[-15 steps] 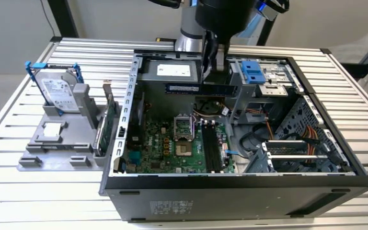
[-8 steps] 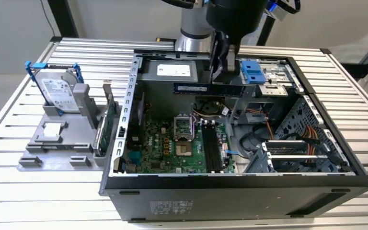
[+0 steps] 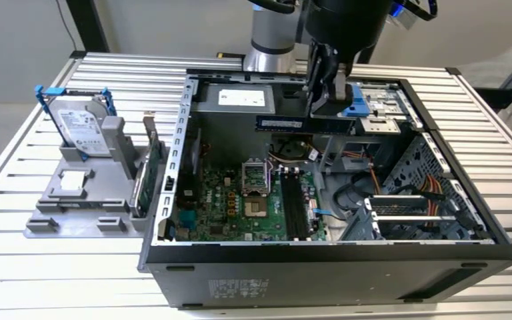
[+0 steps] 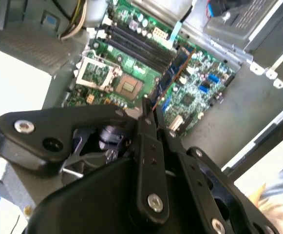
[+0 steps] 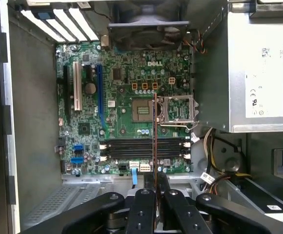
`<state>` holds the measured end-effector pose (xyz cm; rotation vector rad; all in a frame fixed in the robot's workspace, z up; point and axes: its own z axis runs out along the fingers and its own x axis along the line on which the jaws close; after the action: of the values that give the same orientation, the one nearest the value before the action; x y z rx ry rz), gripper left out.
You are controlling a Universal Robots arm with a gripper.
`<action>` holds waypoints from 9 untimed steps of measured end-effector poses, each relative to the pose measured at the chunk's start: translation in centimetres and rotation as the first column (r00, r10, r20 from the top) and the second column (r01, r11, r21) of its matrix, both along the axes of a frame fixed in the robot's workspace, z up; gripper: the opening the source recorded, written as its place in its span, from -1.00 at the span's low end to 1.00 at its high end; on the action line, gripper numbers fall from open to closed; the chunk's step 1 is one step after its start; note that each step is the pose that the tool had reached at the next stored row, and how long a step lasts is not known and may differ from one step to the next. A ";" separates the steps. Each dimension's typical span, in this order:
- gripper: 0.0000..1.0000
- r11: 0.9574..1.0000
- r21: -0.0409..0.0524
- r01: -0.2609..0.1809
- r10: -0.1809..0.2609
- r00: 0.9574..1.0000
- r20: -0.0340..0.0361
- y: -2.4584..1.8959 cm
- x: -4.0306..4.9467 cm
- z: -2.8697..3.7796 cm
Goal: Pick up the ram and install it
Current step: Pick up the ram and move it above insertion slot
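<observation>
1. At the exterior view's left, a grey stand (image 3: 74, 200) sits on the slatted desk (image 3: 25, 267). It holds a hard drive (image 3: 83, 130) in a blue frame upright.
2. Just beside that, toward the case, a green card (image 3: 149, 177) stands on edge in the same stand.
3. The open computer case (image 3: 327, 273) lies on its side in the middle of the desk. Its green main board (image 3: 229, 203) is flat on the case floor.
4. The black memory slots (image 3: 293, 207) run near to far along the board's edge toward the exterior view's right.
5. The ram (image 3: 296, 124) hangs level in the air over the far part of the case. It is well apart from the slots and lies crosswise to them.
6. The pincer (image 3: 330, 119) comes straight down from the arm, pinching the ram near its middle.
7. In the first wrist view the ram (image 5: 155, 136) is seen edge-on as a thin line, with the black fingers (image 5: 143, 209) of the pincer (image 5: 156, 192) pressed onto its two faces.
8. In the second wrist view the ram (image 4: 168, 78) juts out from the pincer (image 4: 148, 114) over the board.
9. At the exterior view's right, a metal drive cage (image 3: 416, 200) fills that end of the case, with orange cables beside it.
</observation>
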<state>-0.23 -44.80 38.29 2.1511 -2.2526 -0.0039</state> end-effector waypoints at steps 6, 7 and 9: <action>-1.00 1.000 0.000 0.002 -0.002 1.000 -0.002 0.00 0.00 0.00; -1.00 1.000 0.000 0.002 -0.002 1.000 -0.002 0.00 0.00 0.00; -1.00 1.000 0.000 0.002 -0.002 1.000 -0.003 0.00 0.00 0.00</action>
<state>-0.23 -44.80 38.29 2.1476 -2.2531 -0.0067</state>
